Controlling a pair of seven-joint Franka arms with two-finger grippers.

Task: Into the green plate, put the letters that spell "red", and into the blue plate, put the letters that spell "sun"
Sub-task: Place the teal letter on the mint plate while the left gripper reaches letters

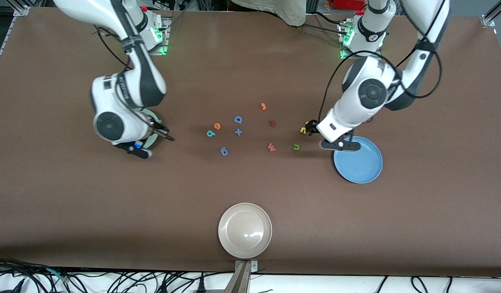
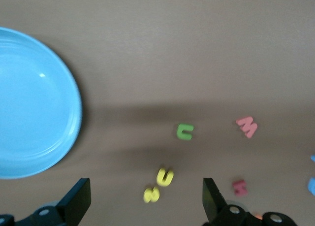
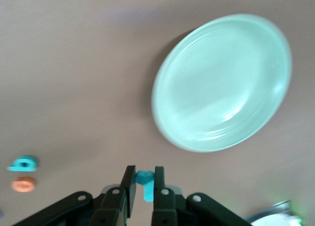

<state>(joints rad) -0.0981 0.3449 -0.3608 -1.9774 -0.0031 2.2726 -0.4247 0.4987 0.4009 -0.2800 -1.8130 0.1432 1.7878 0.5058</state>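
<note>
Nearest the front camera, a beige-white plate (image 1: 245,230) is sitting alone on the brown worktop (image 1: 71,203), well apart from everything else.

Up in the middle, the loose letters are lying scattered: a teal "d" (image 1: 210,133) near an orange "e" (image 1: 217,126), with a blue "D" (image 1: 238,119), a blue plus sign (image 1: 238,132) and another blue lowercase letter (image 1: 224,151) close by. An orange hook-shaped piece (image 1: 263,106) is lying farther from the camera, a dark red "m" (image 1: 272,123) and a red "w" (image 1: 271,147) are sitting toward the left arm's end, and the olive-green "u" (image 1: 296,147) is lying just beside the "w".

The left pincer (image 2: 146,196) is hanging with its fingers wide apart over the two yellow letters, the "n" (image 2: 165,176) and the "s" (image 2: 151,194), which are touching each other. The blue plate (image 1: 358,159) is waiting nearby; the left arm is overhanging its rim.

The right pincer (image 3: 143,184) is clamped on the teal "r" (image 3: 144,182), held up beside the green plate (image 3: 221,83). In the front view the right arm is covering most of that plate.

Lettering is running along the right arm's forearm, but I cannot read it.
</note>
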